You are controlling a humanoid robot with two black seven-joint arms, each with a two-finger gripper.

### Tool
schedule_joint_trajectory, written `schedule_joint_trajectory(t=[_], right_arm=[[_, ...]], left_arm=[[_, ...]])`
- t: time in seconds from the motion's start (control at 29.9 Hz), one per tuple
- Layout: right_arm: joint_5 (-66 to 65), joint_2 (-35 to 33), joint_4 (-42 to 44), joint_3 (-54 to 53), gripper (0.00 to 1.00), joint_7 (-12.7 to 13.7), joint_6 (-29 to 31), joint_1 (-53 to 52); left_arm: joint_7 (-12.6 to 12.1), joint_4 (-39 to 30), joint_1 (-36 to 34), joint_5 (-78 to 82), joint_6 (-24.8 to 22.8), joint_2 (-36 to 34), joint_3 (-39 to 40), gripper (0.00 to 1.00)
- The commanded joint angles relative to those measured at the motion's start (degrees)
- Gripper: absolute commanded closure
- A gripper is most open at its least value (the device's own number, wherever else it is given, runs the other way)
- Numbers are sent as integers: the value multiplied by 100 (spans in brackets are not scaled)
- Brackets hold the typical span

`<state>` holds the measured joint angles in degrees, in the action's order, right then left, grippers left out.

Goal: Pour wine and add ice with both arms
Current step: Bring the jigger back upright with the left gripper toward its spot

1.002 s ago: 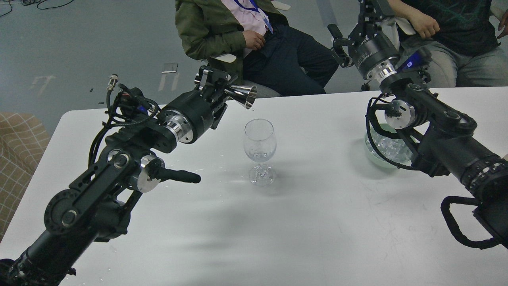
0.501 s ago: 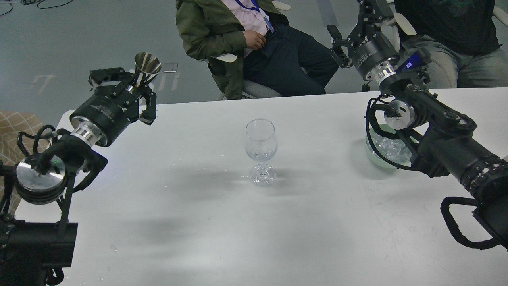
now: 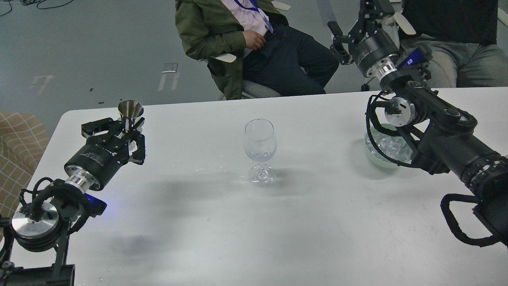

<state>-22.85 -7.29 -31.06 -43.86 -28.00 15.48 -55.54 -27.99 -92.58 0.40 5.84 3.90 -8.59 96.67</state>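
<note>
A clear stemmed wine glass (image 3: 260, 151) stands upright at the table's middle. It holds no coloured liquid, at most a small clear measure low in its bowl. My left gripper (image 3: 125, 126) is at the table's far left, well left of the glass. It is shut on a small metal jigger cup (image 3: 130, 109), held upright with its mouth up. Clear ice cubes (image 3: 391, 147) lie in a pale green bowl (image 3: 371, 157) at the right, partly hidden behind my right arm. My right gripper (image 3: 352, 20) is raised high beyond the table's far edge, above the bowl, open and empty.
The white table (image 3: 278, 222) fills the view. Two seated people (image 3: 254, 39) are just past its far edge, close to my right gripper. A tan checked seat (image 3: 16, 147) is off the left edge. Small droplets (image 3: 186, 165) lie left of the glass.
My left arm has swung away from above the glass to the far left, turned the jigger from tipped to upright and lowered it. The right arm has barely moved.
</note>
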Motion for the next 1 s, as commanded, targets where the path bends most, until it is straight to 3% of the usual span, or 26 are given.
schedule_joint_trajectory(t=[0.0,0.17,0.47,0.67,0.97], right_arm=[[0,26,-23,-9,0,0,-1,-1],[8,-9,-23,-9,0,0,-10,34],[8,-18,-32,-9,0,0,-1,52],[8,0,-32,-9,0,0,-1,52],[0,18,-23,0,0,0,-1,87]], left_arm=[[-1,188,91,-48,-328,94,72,100],[4,442,145,-382,-452,129,116,100],[364,1259,162,-409,-970,199,72,98],[391,1691,153,-409,-1322,279,72,95],[417,2016,92,-382,-1331,252,63,87]])
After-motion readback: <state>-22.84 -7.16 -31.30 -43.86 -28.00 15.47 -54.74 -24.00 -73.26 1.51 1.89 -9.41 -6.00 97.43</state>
